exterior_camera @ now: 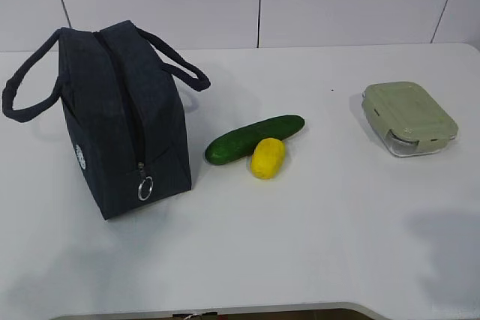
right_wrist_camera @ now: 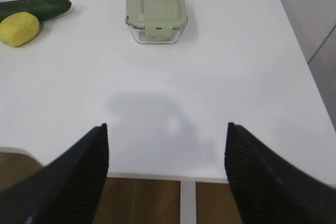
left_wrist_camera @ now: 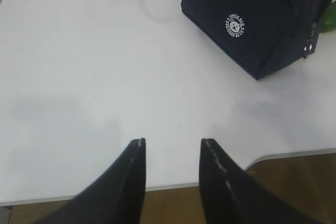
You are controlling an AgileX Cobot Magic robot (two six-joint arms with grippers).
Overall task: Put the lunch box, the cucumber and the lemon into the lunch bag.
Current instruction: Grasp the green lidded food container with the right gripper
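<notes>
The dark navy lunch bag (exterior_camera: 120, 121) stands zipped at the left of the white table, its ring pull hanging at the front; the left wrist view shows its logo side (left_wrist_camera: 257, 19). To its right lies the cucumber (exterior_camera: 253, 139) with the lemon (exterior_camera: 268, 158) touching its front side; both appear at the right wrist view's top left, cucumber (right_wrist_camera: 37, 8) and lemon (right_wrist_camera: 20, 29). The lunch box (exterior_camera: 409, 118), green-lidded, sits far right (right_wrist_camera: 155, 10). My left gripper (left_wrist_camera: 172, 142) is open and empty over the table's near edge. My right gripper (right_wrist_camera: 167, 127) is open wide and empty, well short of the lunch box.
The table's near edge (right_wrist_camera: 157, 174) runs under both grippers, with brown floor below. A white panelled wall (exterior_camera: 262, 1) stands behind the table. Neither arm shows in the exterior view.
</notes>
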